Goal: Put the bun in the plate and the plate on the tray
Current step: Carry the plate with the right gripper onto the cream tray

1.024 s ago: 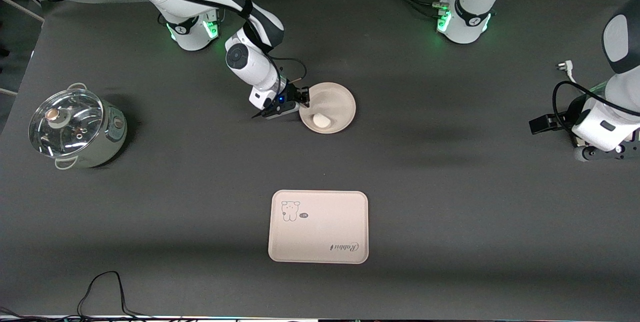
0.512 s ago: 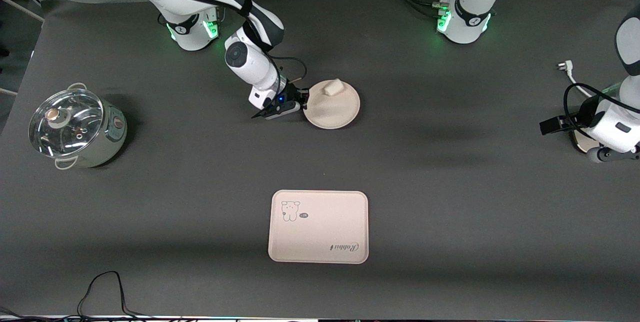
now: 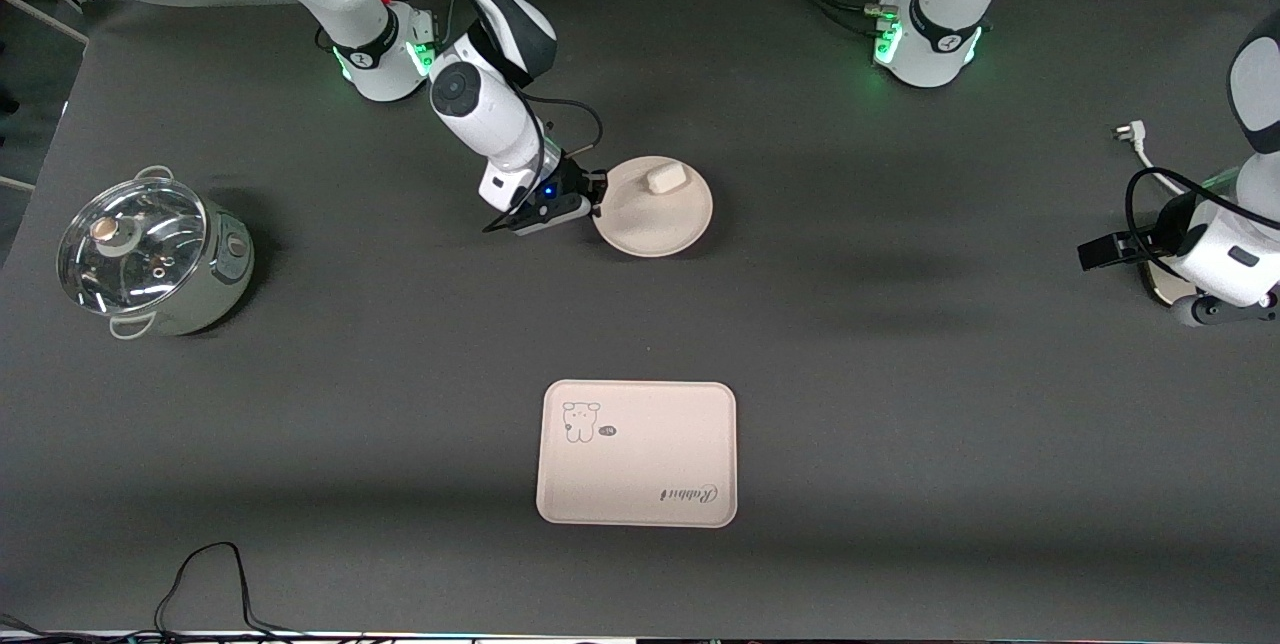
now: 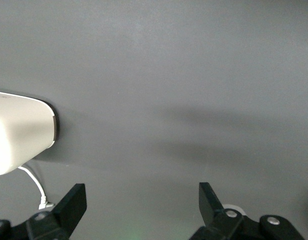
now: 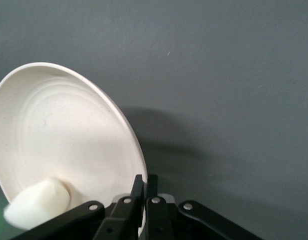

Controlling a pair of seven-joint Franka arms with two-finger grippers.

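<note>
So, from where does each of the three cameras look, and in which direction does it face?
Front view: high across the table, facing both bases; both arms show.
Left wrist view: on the waiting left arm, facing bare table; open left end effector shows.
Right wrist view: on the right arm, facing the tilted plate and bun; right end effector pinches the rim.
Shared with front view: plate and bun.

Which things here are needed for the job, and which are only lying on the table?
Needed:
bun, lying in the plate
plate, rim clamped by the right gripper
tray

Lying about:
glass-lidded pot
white plug
left gripper, open, waiting
</note>
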